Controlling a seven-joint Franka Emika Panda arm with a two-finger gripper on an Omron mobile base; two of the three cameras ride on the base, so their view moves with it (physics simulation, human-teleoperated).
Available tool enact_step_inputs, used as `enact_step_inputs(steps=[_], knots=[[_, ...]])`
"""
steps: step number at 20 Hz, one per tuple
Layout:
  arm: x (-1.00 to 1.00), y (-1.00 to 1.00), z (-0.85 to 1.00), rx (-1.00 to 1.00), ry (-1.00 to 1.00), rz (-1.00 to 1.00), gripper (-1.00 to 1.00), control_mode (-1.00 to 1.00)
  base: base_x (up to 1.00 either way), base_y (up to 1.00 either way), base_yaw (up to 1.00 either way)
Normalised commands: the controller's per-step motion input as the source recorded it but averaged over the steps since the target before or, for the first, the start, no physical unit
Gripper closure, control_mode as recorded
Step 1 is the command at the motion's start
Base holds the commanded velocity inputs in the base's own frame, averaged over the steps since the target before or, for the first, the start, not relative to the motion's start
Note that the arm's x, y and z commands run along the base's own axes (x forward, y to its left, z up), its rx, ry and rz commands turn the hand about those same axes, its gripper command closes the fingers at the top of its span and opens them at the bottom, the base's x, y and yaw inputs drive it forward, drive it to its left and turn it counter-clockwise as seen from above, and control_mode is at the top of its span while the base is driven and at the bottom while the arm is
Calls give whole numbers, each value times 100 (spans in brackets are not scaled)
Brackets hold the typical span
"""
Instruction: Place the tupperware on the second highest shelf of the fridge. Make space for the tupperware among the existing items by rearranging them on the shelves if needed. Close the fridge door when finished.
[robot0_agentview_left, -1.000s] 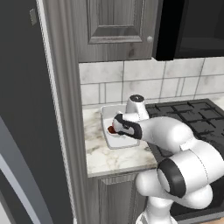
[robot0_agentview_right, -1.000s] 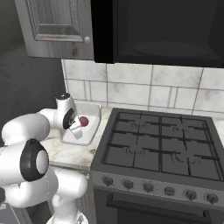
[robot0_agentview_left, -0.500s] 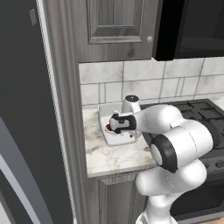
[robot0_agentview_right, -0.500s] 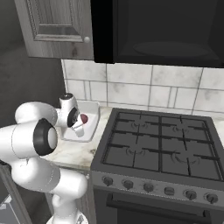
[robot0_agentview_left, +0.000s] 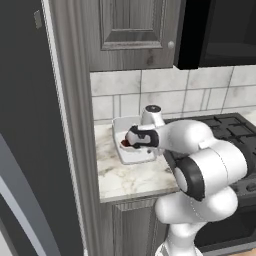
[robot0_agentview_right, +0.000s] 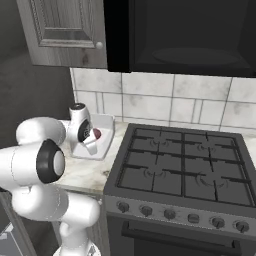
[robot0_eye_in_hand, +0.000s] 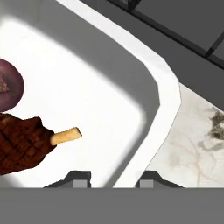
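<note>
The claw (robot0_eye_in_hand: 112, 177) is hanging open and empty, its two tips straddling the near wall of the white tupperware (robot0_eye_in_hand: 162, 94) directly beneath it on the marble bench (robot0_agentview_left: 125, 175), between the stove (robot0_agentview_right: 182, 162) and the fridge (robot0_agentview_left: 30, 150).

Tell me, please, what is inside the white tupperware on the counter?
In the hand view, the tupperware holds a brown grilled drumstick with a pale bone end and a round purple-red food. Both run past the picture's left edge, so their remaining parts cannot be seen.
</note>
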Motion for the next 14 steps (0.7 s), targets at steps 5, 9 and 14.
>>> enact_step_inputs(steps=[5, 9, 14], knots=[[-66, -69, 62, 5, -1, 0, 100, -100, 0, 0, 0], [-70, -68, 91, 6, -7, 0, 100, -100, 0, 0, 0], [-86, -51, 88, 0, -10, 0, 100, -100, 0, 0, 0]])
